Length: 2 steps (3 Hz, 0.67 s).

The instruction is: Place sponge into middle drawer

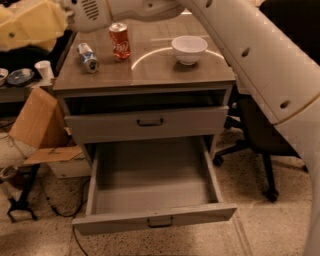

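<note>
End effector (27,22) top-left, past tabletop (165,70) edge; grip state I can't tell. I'd centre over open middle drawer (150,175), go low before releasing.

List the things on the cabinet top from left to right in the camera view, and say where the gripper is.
In order: lying silver-blue can → upright red soda can → white bowl. The gripper is at the picture's top left, past the lying silver-blue can.

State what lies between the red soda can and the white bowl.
Camera view: only bare brown cabinet top between upright red soda can and round white bowl; the pincer is up at top left.
</note>
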Motion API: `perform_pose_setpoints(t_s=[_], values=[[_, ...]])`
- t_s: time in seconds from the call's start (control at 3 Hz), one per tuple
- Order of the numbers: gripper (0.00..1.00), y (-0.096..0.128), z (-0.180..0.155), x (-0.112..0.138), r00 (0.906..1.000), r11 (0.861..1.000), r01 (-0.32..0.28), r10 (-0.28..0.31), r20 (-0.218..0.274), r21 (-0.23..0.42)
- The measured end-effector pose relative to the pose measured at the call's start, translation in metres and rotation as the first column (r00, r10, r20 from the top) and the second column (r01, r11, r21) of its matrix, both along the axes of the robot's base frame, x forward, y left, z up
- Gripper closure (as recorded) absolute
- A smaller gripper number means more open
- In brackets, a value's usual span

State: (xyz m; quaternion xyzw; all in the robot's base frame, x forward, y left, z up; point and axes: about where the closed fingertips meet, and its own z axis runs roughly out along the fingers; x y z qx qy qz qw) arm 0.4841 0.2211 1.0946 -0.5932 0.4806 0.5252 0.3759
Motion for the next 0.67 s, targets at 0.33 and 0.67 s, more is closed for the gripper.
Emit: perform_pose_setpoints(t_s=[0.33, 0.67], values=[[1.00, -0.010, -0.004, -0.031, 0.9974, 0.996, 0.067, -0.065, -0.032, 0.061], [1.00, -0.032, -0.041, -0.036, 0.9900, 0.993, 0.119, -0.118, -0.077, 0.011]])
